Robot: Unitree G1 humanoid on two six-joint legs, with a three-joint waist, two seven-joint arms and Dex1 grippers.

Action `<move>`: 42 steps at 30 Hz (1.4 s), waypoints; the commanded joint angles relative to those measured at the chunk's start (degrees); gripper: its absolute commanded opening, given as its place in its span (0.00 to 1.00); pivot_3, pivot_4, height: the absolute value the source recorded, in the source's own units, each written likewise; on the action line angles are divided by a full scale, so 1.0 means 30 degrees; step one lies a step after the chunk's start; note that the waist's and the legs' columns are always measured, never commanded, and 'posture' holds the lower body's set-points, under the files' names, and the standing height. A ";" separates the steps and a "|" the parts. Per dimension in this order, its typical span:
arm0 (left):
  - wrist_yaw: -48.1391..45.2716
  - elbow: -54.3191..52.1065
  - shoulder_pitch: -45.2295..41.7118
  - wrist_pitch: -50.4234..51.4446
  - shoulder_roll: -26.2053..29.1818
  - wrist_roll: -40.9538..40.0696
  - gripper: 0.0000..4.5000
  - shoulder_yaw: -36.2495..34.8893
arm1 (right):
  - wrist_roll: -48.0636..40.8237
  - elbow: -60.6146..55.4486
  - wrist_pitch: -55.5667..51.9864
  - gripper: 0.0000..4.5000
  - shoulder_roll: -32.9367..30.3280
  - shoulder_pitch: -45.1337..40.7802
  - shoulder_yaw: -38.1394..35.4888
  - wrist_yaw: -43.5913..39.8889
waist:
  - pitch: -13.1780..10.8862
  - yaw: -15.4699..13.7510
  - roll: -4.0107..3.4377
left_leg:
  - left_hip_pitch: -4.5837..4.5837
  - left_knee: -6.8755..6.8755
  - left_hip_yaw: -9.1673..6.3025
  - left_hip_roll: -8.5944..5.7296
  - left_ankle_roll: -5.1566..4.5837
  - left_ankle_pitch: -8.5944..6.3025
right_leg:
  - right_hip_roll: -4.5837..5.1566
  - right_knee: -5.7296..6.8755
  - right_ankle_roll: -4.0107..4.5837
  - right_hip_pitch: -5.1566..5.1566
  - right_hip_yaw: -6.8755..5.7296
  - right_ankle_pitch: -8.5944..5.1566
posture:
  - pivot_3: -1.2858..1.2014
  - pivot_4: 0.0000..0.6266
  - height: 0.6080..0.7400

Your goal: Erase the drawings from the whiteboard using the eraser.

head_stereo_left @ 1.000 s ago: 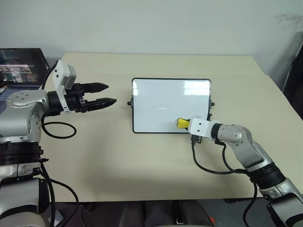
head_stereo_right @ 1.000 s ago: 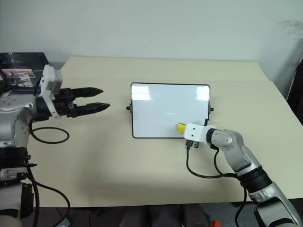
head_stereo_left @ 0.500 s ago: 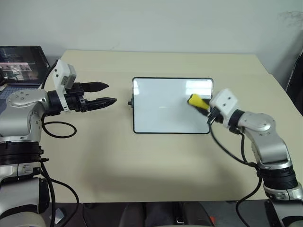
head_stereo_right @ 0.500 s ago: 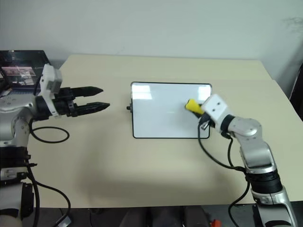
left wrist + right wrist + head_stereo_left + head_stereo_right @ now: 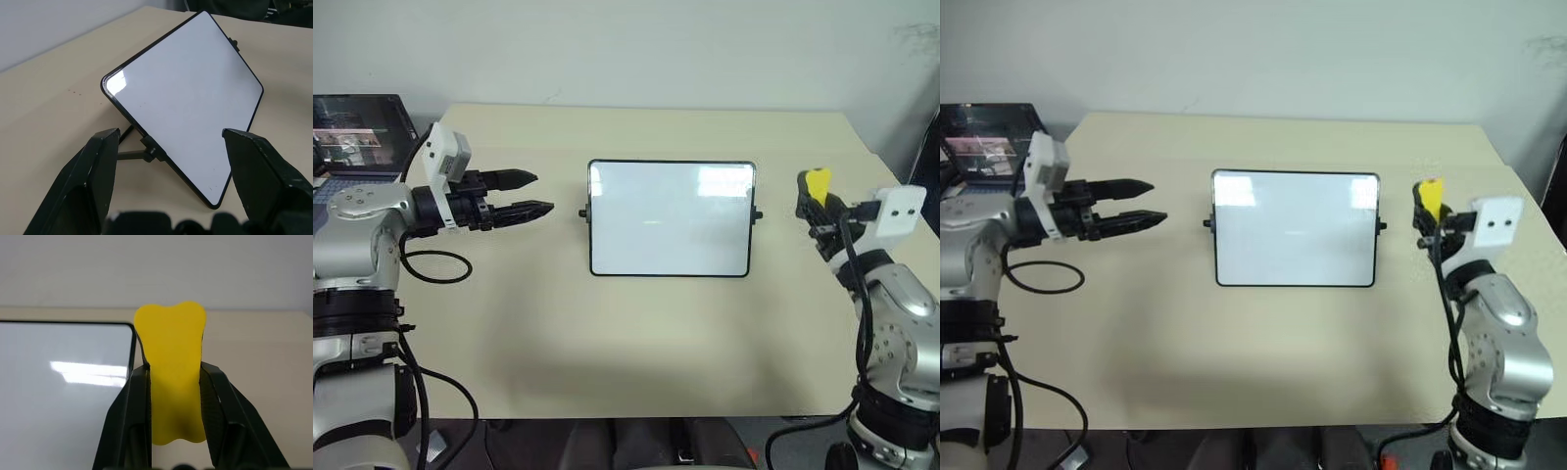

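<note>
One eraser (image 5: pixel 817 186), yellow, is pinched upright between the fingers of the right end effector (image 5: pixel 822 211), held off the tabletop (image 5: pixel 636 333) just right of the whiteboard (image 5: pixel 670 218). One whiteboard is seen at the tabletop's centre; its surface appears blank. The left end effector (image 5: pixel 529 193) is held spread, well left of the board. One laptop (image 5: pixel 357 137) is seen at far left.
</note>
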State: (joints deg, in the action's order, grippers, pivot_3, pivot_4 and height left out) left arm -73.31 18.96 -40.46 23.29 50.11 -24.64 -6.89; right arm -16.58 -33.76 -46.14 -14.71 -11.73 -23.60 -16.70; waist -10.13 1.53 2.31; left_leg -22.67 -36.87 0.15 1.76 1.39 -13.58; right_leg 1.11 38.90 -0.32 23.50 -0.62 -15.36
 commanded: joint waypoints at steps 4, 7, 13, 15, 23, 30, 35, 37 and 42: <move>-0.0265 0.0298 -0.0756 -0.0476 -0.0131 0.0113 0.81 0.0000 | -0.0628 -0.1993 -0.4627 0.22 -0.1747 0.1870 -0.0281 0.0784 | 0.0001 0.0009 0.0001 | -0.0001 -0.0001 -0.0002 -0.0009 -0.0001 0.0000 | -0.0002 -0.0005 -0.0002 -0.0002 -0.0001 -0.0002 | 0.52 0.24 1.00; -0.0325 0.0335 -0.0762 -0.0500 -0.0246 0.0147 0.81 0.0054 | -0.0905 -0.2104 -0.6255 0.22 -0.2171 0.1777 -0.0779 0.1078 | 0.0000 0.0047 -0.0001 | 0.0002 -0.0001 -0.0001 -0.0002 -0.0001 0.0000 | -0.0003 -0.0008 -0.0002 -0.0001 0.0003 -0.0002 | 0.52 0.24 1.00; -0.0434 0.0348 -0.0795 -0.0507 -0.0627 0.0268 0.81 0.0189 | -0.0944 -0.0486 -0.8960 0.22 -0.5060 0.1608 -0.0945 0.0564 | -0.0001 0.0024 -0.0002 | -0.0004 -0.0002 0.0005 -0.0008 -0.0002 0.0000 | -0.0011 -0.0015 -0.0005 -0.0002 -0.0006 -0.0004 | 0.52 0.24 1.00; -0.0437 0.0329 -0.0794 -0.0510 -0.0658 0.0292 0.81 0.0181 | -0.0862 0.0160 -0.9458 0.22 -0.5688 0.1487 -0.1172 0.0555 | -0.0001 0.0024 -0.0001 | -0.0007 -0.0002 0.0015 -0.0022 -0.0002 -0.0001 | -0.0017 -0.0017 -0.0008 -0.0002 -0.0003 -0.0005 | 0.52 0.24 1.00; -0.0399 0.0228 -0.0665 -0.0517 -0.0682 0.0272 0.81 0.0188 | -0.0780 0.2343 -0.8873 0.22 -0.7996 0.2146 -0.0970 -0.0792 | -0.0002 0.0031 -0.0002 | -0.0015 0.0007 0.0020 -0.0017 -0.0004 -0.0002 | -0.0023 -0.0026 -0.0017 0.0000 -0.0009 -0.0010 | 0.52 0.24 1.00; -0.0430 0.0169 -0.0629 -0.0498 -0.0591 0.0256 0.81 0.0189 | -0.0505 0.4322 -0.7884 0.22 -0.9258 0.2369 -0.0748 -0.1398 | -0.0002 0.0033 -0.0002 | -0.0020 0.0004 0.0032 -0.0023 -0.0004 -0.0002 | -0.0028 -0.0035 -0.0025 -0.0001 -0.0006 -0.0010 | 0.52 0.24 1.00; -0.0455 0.0128 -0.0602 -0.0485 -0.0514 0.0256 0.81 0.0169 | -0.0535 0.4821 -0.7301 0.22 -0.9641 0.2537 -0.0580 -0.1777 | -0.0002 0.0035 -0.0002 | -0.0020 0.0005 0.0033 -0.0019 -0.0004 -0.0002 | -0.0033 -0.0035 -0.0026 -0.0001 -0.0007 -0.0011 | 0.52 0.24 1.00; -0.0455 0.0094 -0.0559 -0.0476 -0.0486 0.0255 0.81 0.0156 | -0.0468 0.4892 -0.7140 0.22 -0.9738 0.2645 -0.0511 -0.1797 | -0.0002 0.0032 -0.0002 | -0.0021 0.0005 0.0032 -0.0019 -0.0004 -0.0002 | -0.0034 -0.0035 -0.0025 -0.0001 -0.0009 -0.0011 | 0.52 0.24 1.00; -0.0362 0.0043 -0.0612 -0.0462 -0.0560 0.0266 0.81 0.0189 | -0.0458 0.5629 -0.6541 0.30 -0.9912 0.3001 -0.0227 -0.2221 | -0.0002 0.0030 -0.0001 | -0.0022 0.0004 0.0039 -0.0025 -0.0004 -0.0002 | -0.0035 -0.0038 -0.0028 -0.0002 -0.0008 -0.0011 | 0.52 0.24 1.00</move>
State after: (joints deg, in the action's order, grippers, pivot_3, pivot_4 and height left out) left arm -74.38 20.73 -41.27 22.38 47.83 -23.73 -5.46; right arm -18.52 -16.71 -67.11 -43.05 -2.84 -23.43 -22.84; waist -10.14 1.62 2.30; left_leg -22.74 -36.86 0.27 1.68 1.38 -13.59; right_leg 1.01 38.78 -0.40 23.50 -0.64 -15.40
